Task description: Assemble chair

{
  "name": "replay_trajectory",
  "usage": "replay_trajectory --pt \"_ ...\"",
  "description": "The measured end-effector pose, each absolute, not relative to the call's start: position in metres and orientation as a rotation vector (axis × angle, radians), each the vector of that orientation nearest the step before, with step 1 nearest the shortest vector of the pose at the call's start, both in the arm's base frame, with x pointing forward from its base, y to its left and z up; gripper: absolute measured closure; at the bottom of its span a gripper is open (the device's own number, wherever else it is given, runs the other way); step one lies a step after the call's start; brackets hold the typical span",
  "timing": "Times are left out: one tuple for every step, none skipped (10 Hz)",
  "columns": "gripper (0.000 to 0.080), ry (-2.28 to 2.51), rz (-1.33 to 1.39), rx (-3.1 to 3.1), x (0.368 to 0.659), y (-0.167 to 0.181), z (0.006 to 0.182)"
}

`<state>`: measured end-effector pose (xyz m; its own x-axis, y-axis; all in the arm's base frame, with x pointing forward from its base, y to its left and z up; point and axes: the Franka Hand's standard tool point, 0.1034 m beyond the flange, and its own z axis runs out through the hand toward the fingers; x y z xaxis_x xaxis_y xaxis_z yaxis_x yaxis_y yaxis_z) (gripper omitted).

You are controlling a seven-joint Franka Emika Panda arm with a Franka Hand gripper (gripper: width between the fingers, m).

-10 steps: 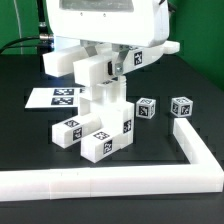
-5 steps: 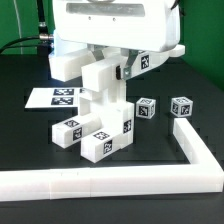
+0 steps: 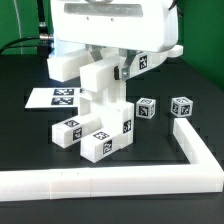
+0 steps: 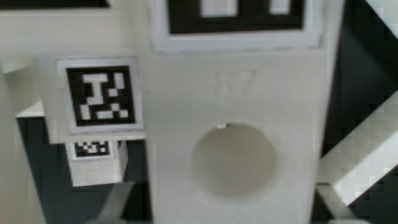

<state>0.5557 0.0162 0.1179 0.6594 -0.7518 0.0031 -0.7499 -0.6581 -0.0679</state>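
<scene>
Half-built white chair, a chunky stack of tagged blocks, at the centre of the dark surface. At 12 o'clock above it, a white slab gripped in the hand, jaws partly closed on it, fingers mostly hidden under the arm. Slab shifted slightly toward 3 o'clock within the last second, then steady; probably lined up over the upright, ready for pressing home. At 2 o'clock, a small cube and a second cube. Marker board at 10 o'clock. Border rail from 3 round to 6 o'clock.
</scene>
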Motion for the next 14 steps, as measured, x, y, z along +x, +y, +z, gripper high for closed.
replay_trajectory --pt "0.0511 1.264 -0.045 -2.812 0.554 0.014 0.117" --pt "0.0511 1.261 -0.041 -2.815 0.552 0.014 0.115" --pt "0.0511 1.257 -0.037 -2.819 0.55 0.014 0.113" --pt "0.0511 1.257 -0.032 -2.822 0.549 0.014 0.112" --pt "0.0511 1.256 -0.032 -2.823 0.549 0.014 0.111" --pt "0.0511 1.257 -0.03 -2.823 0.549 0.014 0.11" --pt "0.0511 1.257 -0.028 -2.825 0.548 0.014 0.109" --pt "0.0511 1.257 -0.029 -2.829 0.547 0.013 0.105" --pt "0.0511 1.255 -0.035 -2.836 0.546 0.014 0.099" --pt "0.0511 1.253 -0.046 -2.841 0.547 0.014 0.095" --pt "0.0511 1.251 -0.046 -2.846 0.546 0.015 0.092" --pt "0.0511 1.25 -0.048 -2.85 0.546 0.015 0.088" --pt "0.0511 1.25 -0.052 -2.853 0.546 0.014 0.086" --pt "0.0511 1.249 -0.055 -2.856 0.546 0.014 0.083"
